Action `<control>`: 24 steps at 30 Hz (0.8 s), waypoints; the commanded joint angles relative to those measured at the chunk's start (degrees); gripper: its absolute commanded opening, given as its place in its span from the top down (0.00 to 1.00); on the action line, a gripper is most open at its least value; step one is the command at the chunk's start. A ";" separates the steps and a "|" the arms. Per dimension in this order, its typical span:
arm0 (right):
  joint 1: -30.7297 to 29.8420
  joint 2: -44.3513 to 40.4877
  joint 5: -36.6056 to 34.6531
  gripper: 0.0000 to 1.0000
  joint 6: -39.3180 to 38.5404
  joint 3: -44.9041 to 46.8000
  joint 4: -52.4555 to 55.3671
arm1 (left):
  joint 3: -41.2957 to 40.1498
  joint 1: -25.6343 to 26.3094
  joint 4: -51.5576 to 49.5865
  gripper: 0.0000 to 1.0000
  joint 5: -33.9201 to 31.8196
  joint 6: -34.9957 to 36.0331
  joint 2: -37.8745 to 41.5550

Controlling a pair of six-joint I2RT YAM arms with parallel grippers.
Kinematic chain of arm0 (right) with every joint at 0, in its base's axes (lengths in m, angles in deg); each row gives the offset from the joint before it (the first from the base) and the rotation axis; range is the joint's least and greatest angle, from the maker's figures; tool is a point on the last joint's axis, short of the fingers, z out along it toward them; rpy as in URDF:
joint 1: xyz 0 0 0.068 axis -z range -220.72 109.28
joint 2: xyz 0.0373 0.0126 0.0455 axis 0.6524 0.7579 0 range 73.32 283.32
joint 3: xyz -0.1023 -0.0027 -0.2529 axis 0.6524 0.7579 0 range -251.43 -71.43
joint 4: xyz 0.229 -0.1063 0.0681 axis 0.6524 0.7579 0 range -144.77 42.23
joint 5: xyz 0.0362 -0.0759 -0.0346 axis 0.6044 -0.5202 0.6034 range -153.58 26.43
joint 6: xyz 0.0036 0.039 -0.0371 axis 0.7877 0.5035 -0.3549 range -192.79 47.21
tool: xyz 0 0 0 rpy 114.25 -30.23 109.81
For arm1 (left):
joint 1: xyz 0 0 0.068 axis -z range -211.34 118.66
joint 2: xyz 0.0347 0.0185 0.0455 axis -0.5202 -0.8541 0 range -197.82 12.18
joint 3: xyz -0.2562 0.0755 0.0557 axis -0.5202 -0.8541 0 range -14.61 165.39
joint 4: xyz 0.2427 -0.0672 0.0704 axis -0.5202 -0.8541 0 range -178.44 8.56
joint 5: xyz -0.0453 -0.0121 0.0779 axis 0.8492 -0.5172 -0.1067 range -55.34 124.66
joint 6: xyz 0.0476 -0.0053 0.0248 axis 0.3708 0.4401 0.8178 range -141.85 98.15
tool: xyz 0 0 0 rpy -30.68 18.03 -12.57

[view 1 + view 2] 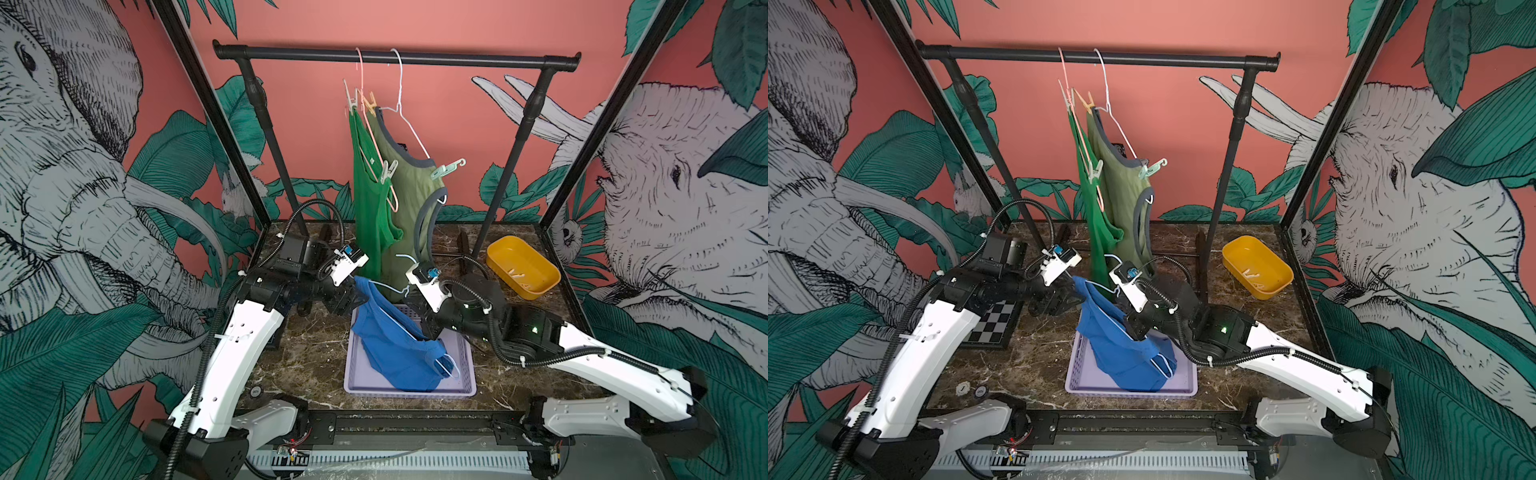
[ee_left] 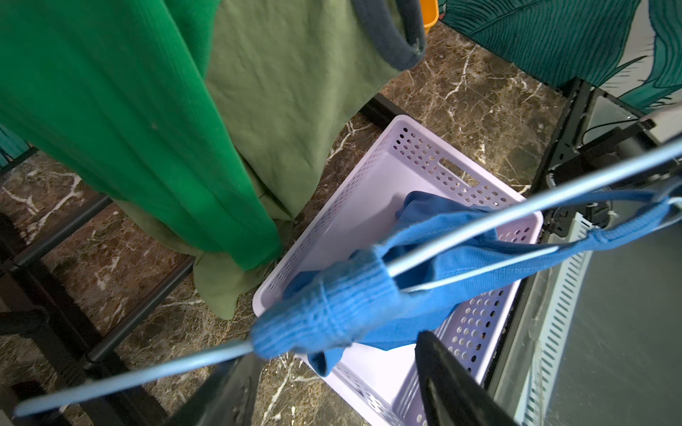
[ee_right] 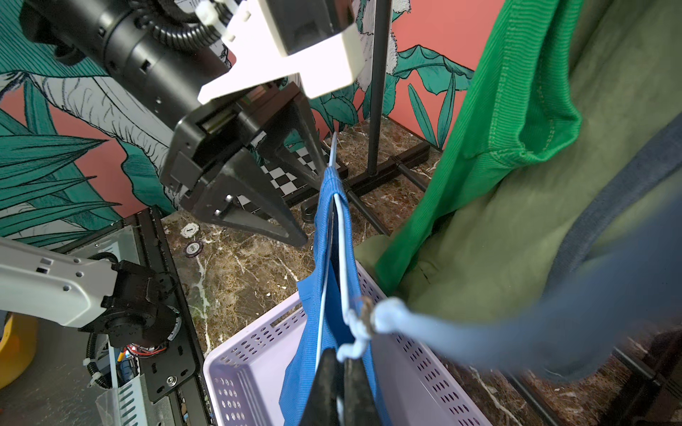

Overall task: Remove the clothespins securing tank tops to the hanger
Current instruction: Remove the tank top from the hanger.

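clothespins (image 1: pixel 388 171) show on the racked tops (image 1: pixel 368 199) and in the yellow bin; the blue tank top (image 1: pixel 395 345) droops from its hanger (image 2: pixel 516 210) into the basket (image 1: pixel 465 365). right pincer (image 3: pixel 341 372) clamps the hanger; left pincer (image 3: pixel 314 203) gapes empty by the strap (image 2: pixel 332 313). best pinch fabric alone, pulling along the hanger.

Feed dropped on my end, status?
Left tool open at blue top strap. Right tool shut on hanger over basket. Four pins on hung tops. Nothing blocking.
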 commanded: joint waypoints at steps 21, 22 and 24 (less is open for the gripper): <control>-6.47 0.45 1.31 1.00 -3.09 -1.59 -4.54 | -2.10 -3.22 5.84 0.46 9.20 -6.08 0.59; -6.72 0.63 1.45 1.00 -3.18 -1.59 -4.49 | -2.19 -3.32 5.91 0.52 9.28 -6.15 0.55; -7.20 0.87 1.59 1.00 -3.38 -3.26 -4.37 | -2.22 -3.42 6.08 0.65 9.29 -6.37 0.61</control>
